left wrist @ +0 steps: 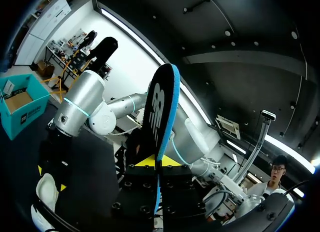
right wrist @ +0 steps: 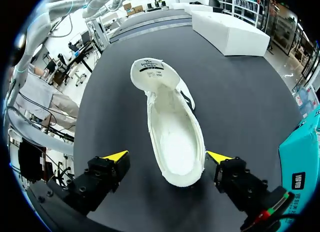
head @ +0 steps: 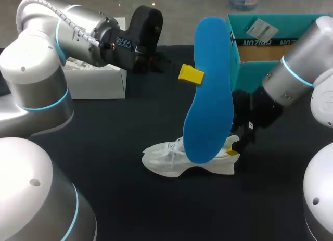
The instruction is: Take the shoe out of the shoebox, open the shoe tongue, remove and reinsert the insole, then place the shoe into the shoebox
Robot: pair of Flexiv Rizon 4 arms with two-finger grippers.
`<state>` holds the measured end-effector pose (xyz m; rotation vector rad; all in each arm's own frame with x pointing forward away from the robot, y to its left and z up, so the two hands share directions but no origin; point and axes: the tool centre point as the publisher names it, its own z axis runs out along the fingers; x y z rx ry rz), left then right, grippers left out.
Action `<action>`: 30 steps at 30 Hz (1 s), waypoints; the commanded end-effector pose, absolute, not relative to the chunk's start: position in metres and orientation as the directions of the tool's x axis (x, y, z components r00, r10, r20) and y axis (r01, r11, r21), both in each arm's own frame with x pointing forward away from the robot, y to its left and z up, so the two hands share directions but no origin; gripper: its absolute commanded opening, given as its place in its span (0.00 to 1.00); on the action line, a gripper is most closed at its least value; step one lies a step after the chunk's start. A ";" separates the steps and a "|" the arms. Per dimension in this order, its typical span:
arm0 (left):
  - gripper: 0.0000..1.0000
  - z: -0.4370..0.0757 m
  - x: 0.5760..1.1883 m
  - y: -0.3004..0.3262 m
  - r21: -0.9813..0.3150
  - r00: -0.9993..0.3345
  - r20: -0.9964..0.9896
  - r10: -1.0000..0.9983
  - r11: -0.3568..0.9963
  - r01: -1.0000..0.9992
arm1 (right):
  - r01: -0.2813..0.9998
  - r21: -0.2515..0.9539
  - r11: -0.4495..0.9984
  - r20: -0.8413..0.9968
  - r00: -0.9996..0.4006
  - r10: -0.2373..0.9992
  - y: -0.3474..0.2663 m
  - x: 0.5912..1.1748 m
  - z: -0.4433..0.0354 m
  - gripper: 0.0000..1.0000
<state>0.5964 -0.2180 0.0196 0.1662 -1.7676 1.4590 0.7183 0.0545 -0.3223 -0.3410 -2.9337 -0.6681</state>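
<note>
— Two things: where is the insole, and how will it handle?
— Upright over the white shoe on the bench, clamped by the left pincer; the right pincer gapes astride the heel. It is probably light and floppy, best gripped mid-edge.

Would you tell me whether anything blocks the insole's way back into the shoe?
Nothing visible does: the left hand holds the insole above the shoe, whose opening is bare; the right hand straddles the heel, open.

insole: white logo | shoebox: white lettering | shoe tongue: unreadable label
</note>
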 end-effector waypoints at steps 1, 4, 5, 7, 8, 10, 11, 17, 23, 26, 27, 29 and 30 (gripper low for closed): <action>0.00 0.019 0.596 -0.218 -0.760 -0.657 0.650 0.382 0.318 -0.567 | 0.224 0.190 0.956 0.174 -0.966 0.192 0.054 0.723 -0.312 1.00; 0.00 0.019 0.596 -0.218 -0.760 -0.657 0.650 0.382 0.318 -0.567 | 0.211 0.107 0.972 0.190 -0.964 0.188 0.055 0.723 -0.309 1.00; 0.00 0.019 0.596 -0.218 -0.760 -0.657 0.650 0.382 0.318 -0.567 | 0.200 0.084 0.976 0.192 -0.965 0.181 0.056 0.723 -0.309 1.00; 0.00 0.019 0.596 -0.218 -0.760 -0.657 0.650 0.382 0.318 -0.567 | 0.176 0.054 0.983 0.191 -0.968 0.163 0.058 0.722 -0.309 1.00; 0.00 0.019 0.596 -0.218 -0.760 -0.657 0.650 0.382 0.318 -0.567 | 0.168 0.041 0.985 0.191 -0.969 0.158 0.059 0.722 -0.310 1.00; 0.00 0.019 0.596 -0.218 -0.760 -0.657 0.650 0.382 0.318 -0.567 | 0.166 0.039 0.985 0.188 -0.970 0.156 0.061 0.722 -0.312 1.00; 0.00 0.019 0.596 -0.218 -0.760 -0.657 0.650 0.382 0.318 -0.567 | 0.166 0.040 0.985 0.190 -0.969 0.156 0.061 0.722 -0.314 1.00; 0.00 0.019 0.596 -0.218 -0.760 -0.657 0.650 0.382 0.318 -0.567 | 0.168 0.048 0.985 0.188 -0.970 0.157 0.064 0.724 -0.320 1.00; 0.00 0.019 0.596 -0.218 -0.760 -0.657 0.650 0.382 0.318 -0.567 | 0.180 0.065 0.981 0.173 -0.971 0.167 0.063 0.723 -0.324 1.00; 0.00 0.019 0.596 -0.218 -0.760 -0.657 0.650 0.382 0.318 -0.567 | 0.180 0.065 0.981 0.173 -0.971 0.167 0.063 0.723 -0.324 1.00; 0.00 0.019 0.596 -0.218 -0.760 -0.657 0.650 0.382 0.318 -0.567 | 0.180 0.065 0.981 0.173 -0.971 0.167 0.063 0.723 -0.324 1.00; 0.00 0.019 0.596 -0.218 -0.760 -0.657 0.650 0.382 0.318 -0.567 | 0.180 0.065 0.981 0.173 -0.971 0.167 0.063 0.723 -0.324 1.00; 0.00 0.019 0.596 -0.218 -0.760 -0.657 0.650 0.382 0.318 -0.567 | 0.180 0.065 0.981 0.173 -0.971 0.167 0.063 0.723 -0.324 1.00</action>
